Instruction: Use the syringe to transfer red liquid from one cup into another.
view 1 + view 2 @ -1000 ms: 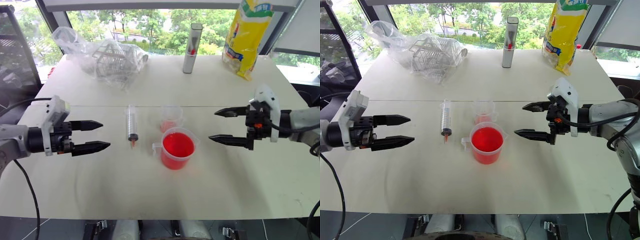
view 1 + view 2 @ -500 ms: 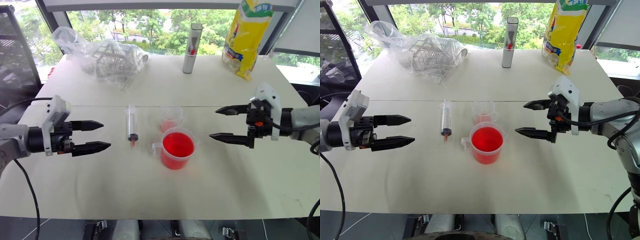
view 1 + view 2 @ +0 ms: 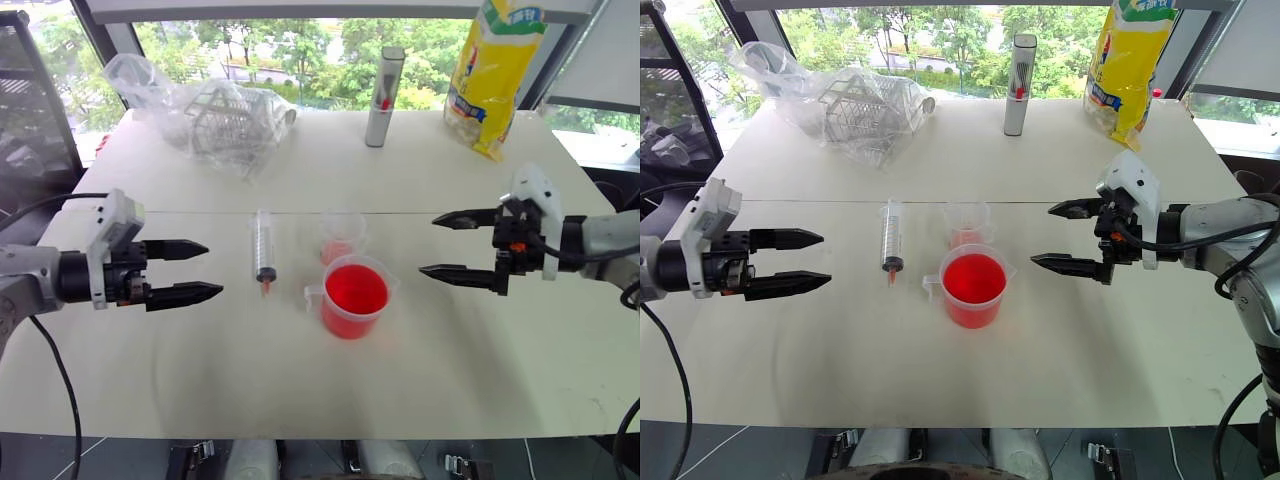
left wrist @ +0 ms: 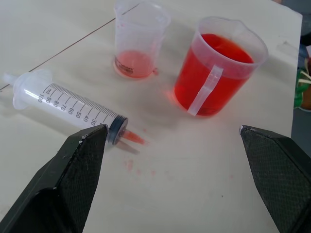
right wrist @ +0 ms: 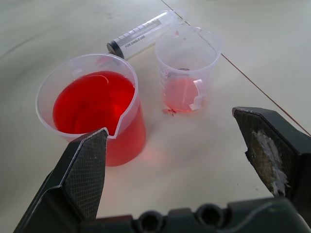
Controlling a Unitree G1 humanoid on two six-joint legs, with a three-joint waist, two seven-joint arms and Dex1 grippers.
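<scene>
Both grippers are seen with their black fingers spread wide and nothing held between them. At the left of the frame, the left gripper (image 3: 185,270) is held level above the table (image 3: 200,370), pointing toward the centre. At the right of the frame, the right gripper (image 3: 455,245) is held the same way, pointing back toward the centre.

Between them, in the middle of the frame, the syringe (image 3: 264,246) is laid flat on the table, its orange-red tip toward the lower edge. On its barrel a printed scale is read, running from 30 to 100 with "ml", and the words "FOR SINGLE USE" are made out in the right wrist view.

Just right of the syringe, the larger handled beaker (image 3: 354,297) is seen nearly filled with red liquid (image 3: 356,290). Close behind it, the smaller cup (image 3: 341,236) is shown with a shallow red layer at its bottom.

Along the upper edge, a crumpled clear plastic bag (image 3: 205,115), a grey metal cylinder (image 3: 384,96) and a yellow packet (image 3: 495,75) are placed; the packet's printing cannot be read.
</scene>
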